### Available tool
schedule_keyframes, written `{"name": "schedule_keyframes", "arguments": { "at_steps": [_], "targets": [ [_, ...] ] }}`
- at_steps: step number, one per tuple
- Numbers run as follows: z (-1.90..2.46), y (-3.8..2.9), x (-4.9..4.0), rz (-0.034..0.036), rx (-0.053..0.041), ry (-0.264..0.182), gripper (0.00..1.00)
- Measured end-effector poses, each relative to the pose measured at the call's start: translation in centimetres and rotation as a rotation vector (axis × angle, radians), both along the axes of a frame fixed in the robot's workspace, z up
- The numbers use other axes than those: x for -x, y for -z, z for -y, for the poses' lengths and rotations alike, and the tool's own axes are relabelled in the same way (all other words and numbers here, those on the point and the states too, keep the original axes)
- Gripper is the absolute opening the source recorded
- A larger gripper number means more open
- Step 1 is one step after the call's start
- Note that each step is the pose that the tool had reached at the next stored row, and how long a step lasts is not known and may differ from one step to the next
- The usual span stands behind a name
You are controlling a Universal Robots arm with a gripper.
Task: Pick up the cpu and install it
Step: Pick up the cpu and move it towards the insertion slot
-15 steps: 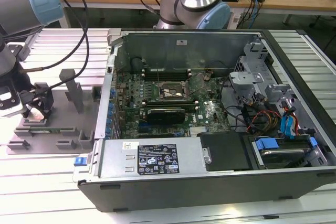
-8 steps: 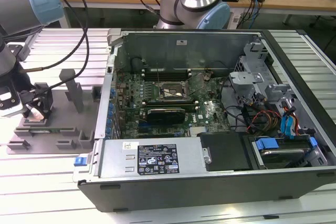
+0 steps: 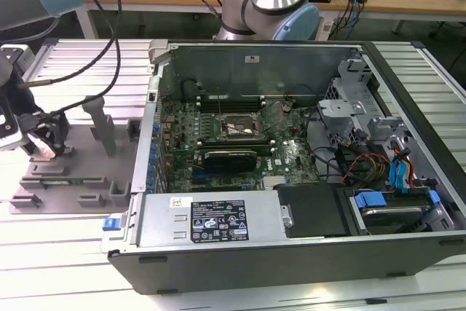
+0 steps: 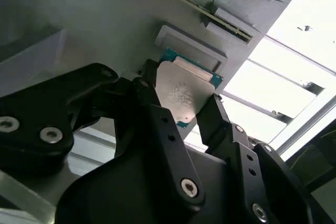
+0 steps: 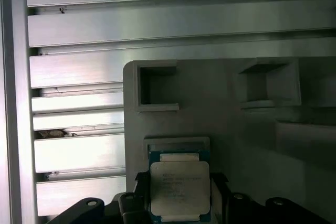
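Observation:
The cpu (image 4: 181, 92), a flat square chip with a silver top plate and a thin green rim, sits between my gripper's (image 4: 181, 113) black fingers (image 4: 157, 114), which press on two opposite edges. In the first wrist view the cpu (image 5: 179, 184) is held in the gripper (image 5: 179, 199) just over a shallow square pocket (image 5: 177, 144) of the grey fixture plate. In the exterior view my gripper (image 3: 44, 145) hangs over that grey fixture plate (image 3: 73, 176) at the exterior view's left, well apart from the open computer case. The motherboard socket (image 3: 240, 127) lies inside the case.
The open computer case (image 3: 291, 238) fills the middle and the exterior view's right, with cables, a drive bay (image 3: 393, 205) and a black card (image 3: 229, 156) below the socket. Grey upright posts (image 3: 98, 125) stand on the fixture plate. Ribbed aluminium table slats (image 5: 79, 108) surround the plate.

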State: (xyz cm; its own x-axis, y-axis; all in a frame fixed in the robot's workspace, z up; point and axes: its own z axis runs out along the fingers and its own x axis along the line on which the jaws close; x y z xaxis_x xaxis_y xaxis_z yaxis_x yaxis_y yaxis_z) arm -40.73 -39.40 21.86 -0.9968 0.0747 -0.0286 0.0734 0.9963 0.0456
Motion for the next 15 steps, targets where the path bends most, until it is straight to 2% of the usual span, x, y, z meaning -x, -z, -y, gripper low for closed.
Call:
{"name": "schedule_keyframes", "arguments": {
  "at_steps": [1, 3, 6, 14, 15],
  "targets": [
    [0.0, -0.33, 0.0, 0.0001, 0.0, 0.0, 0.55],
    [0.0, -1.79, 0.0, 0.0, 0.0, 0.0, 0.55],
    [0.0, -3.44, 0.0, 0.0001, -0.0001, 0.0, 0.55],
    [0.0, -3.54, 0.0, 0.0001, 0.0, 0.0, 0.55],
    [0.0, -3.74, 0.0, -0.0003, 0.0001, 0.0, 0.55]
  ]
}}
